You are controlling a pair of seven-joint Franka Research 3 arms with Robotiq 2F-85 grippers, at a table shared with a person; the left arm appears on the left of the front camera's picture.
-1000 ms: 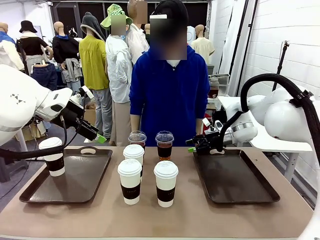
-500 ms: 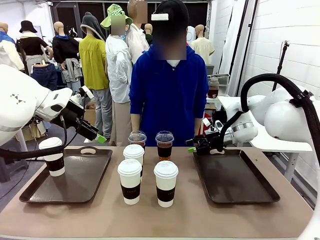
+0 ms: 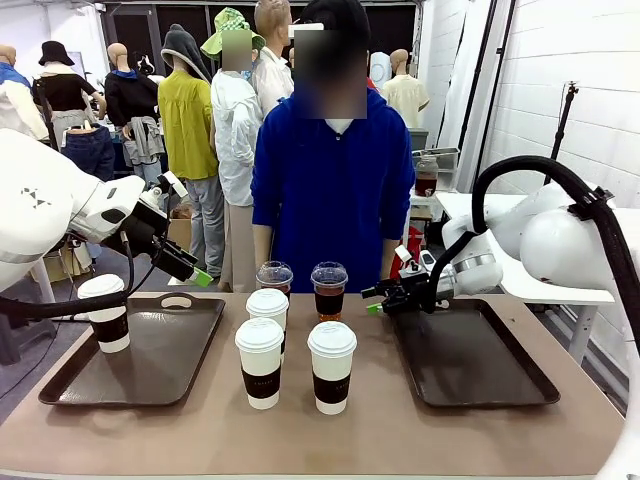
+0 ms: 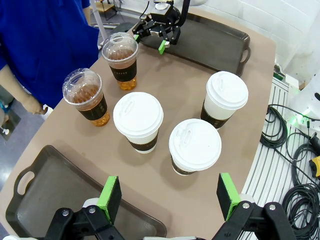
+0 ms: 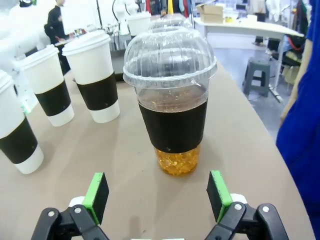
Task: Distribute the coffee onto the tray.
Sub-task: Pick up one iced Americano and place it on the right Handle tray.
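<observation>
The coffee stands in two places. The lone paper cup (image 3: 105, 312), tall and white with a white lid and a dark brown band, is upright at the left end of the left tray (image 3: 165, 365), a dark brown plastic tray with handle slots. Three more such cups stand on the brown table (image 3: 400, 430) between the trays: the front-left paper cup (image 3: 260, 362), the front-right paper cup (image 3: 332, 366) and, behind them, the rear paper cup (image 3: 268, 308). Farther back are two clear plastic dome-lidded cups of dark drink. In the front view the left clear cup (image 3: 274, 274) is largely hidden by the rear paper cup, while the right clear cup (image 3: 329, 290) shows whole. The print on the bands is too small to read.

The right gripper (image 5: 157, 195) hangs low at the far left corner of the right tray (image 3: 480, 365), a matching dark tray. Its fingertips reach just past the rim, and its jaws are spread wide with nothing in them. The right clear cup stands ahead of it, near but apart from both green pads. In that wrist view the other domed cup is all but hidden behind it, and the left edge cuts off one paper cup.

The left gripper (image 4: 169, 194) is raised near the far right corner of the left tray, jaws wide apart and empty. Its wrist view cuts that tray off at the bottom edge. A person (image 3: 335, 190) in a blue top stands at the far side.
</observation>
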